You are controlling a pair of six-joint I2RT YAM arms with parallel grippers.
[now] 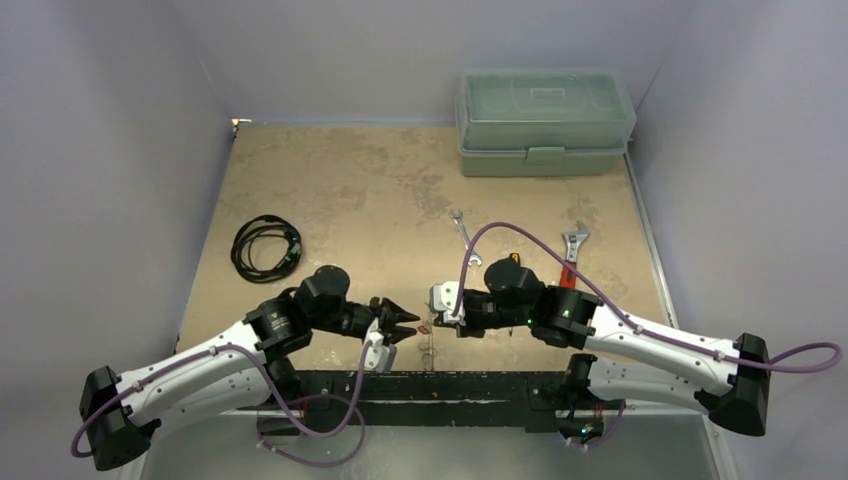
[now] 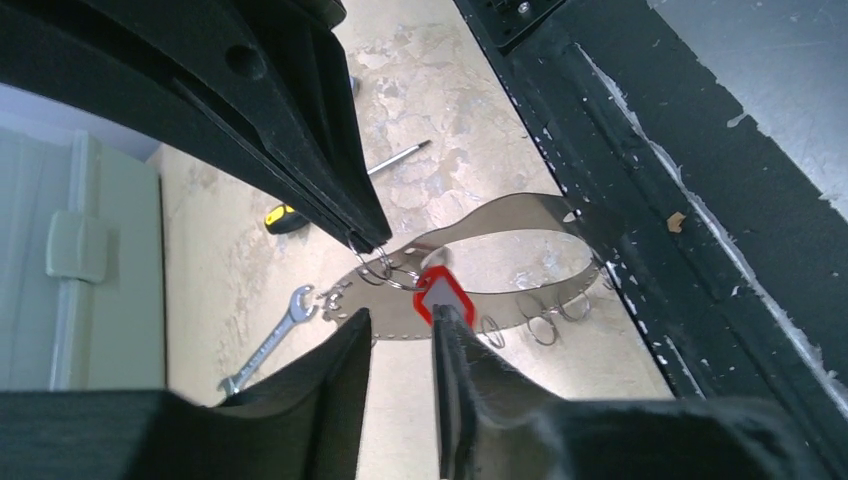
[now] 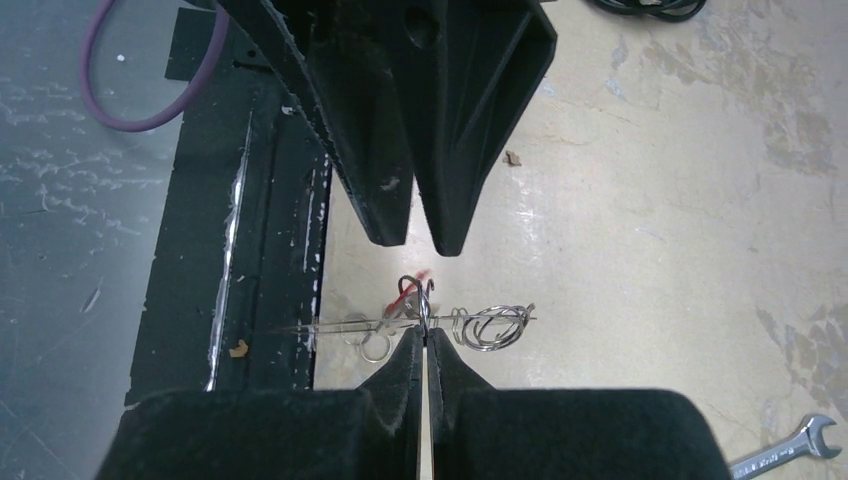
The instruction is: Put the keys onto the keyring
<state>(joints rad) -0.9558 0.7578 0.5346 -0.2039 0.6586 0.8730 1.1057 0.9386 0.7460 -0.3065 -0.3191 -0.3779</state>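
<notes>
Silvery, thin and shiny, the oval keyring point(image 2: 510, 212) sits at the mottled tan desk's point(image 1: 350, 190) near edge, its rim pinched in the clenched right hand point(image 3: 424, 338). The left hand point(image 2: 402, 322) is released beside the tiny red-tagged silvery key point(image 2: 443, 297). Closing off-centre could knock the key aside or twist the loop free.

Overhead camera sits high behind the arm bases, looking down and forward across the whole table point(image 1: 380, 190). Left wrist camera peers close along the left gripper point(image 2: 402, 318) toward the right arm. Right wrist camera, just as close behind the right gripper point(image 3: 424, 338), faces back. Both catch the keyring point(image 2: 510, 207) between them, which is tiny from above.
</notes>
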